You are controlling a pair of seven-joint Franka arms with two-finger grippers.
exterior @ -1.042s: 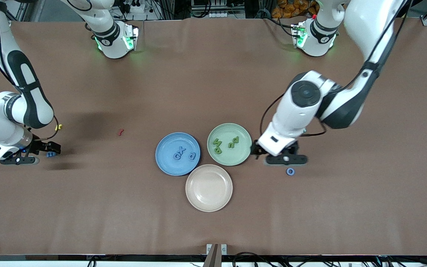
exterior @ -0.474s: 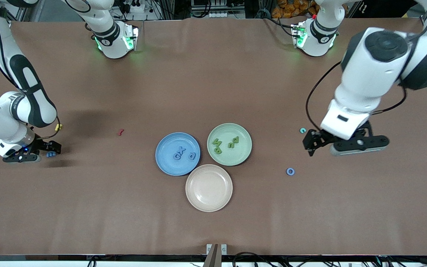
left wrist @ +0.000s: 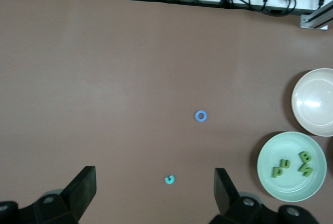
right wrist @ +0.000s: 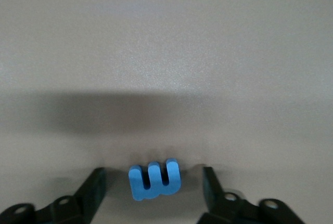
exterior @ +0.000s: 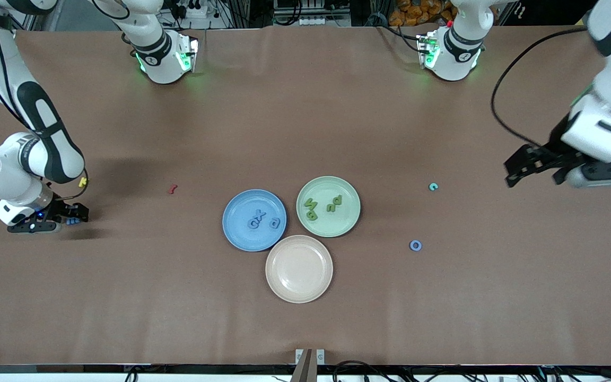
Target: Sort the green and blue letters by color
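Note:
A blue m point(right wrist: 154, 180) lies on the table at the right arm's end, between the fingers point(right wrist: 96, 193) of my right gripper point(exterior: 75, 218), which is open with a gap on each side. The blue plate point(exterior: 242, 207) holds blue letters point(exterior: 258, 218). On the green plate point(exterior: 332, 185) lie green letters point(exterior: 311, 208). A blue o point(exterior: 416, 245) and a small teal letter point(exterior: 433, 186) lie loose toward the left arm's end. My left gripper point(exterior: 541, 170) hangs open and empty above the table at that end.
A beige plate point(exterior: 299, 286) stands nearer the camera than the other two plates. A yellow letter point(exterior: 83, 182) and a dark red letter point(exterior: 173, 188) lie near the right arm. The left wrist view shows the teal letter point(left wrist: 169, 180), the blue o point(left wrist: 201, 115) and the green plate point(left wrist: 291, 151).
The left arm has swung up and away from beside the green plate toward its own end of the table. The right gripper has stayed low at the blue m.

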